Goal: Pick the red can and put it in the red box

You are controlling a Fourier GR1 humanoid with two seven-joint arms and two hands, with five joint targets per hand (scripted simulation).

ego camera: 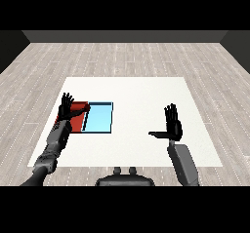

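Note:
The red tray (78,123) lies on the white table (136,90) at the left, with the light blue tray (99,118) touching its right side. My left hand (66,108) is over the red tray's far left part, fingers straight and spread, holding nothing. It hides part of that tray. My right hand (172,124) hovers over the table's right half, well apart from both trays, fingers straight up and thumb stuck out to the left, also with nothing in it. I cannot make out a red can anywhere.
The table's front edge runs beneath both forearms. Grey wooden floor surrounds the table on all sides.

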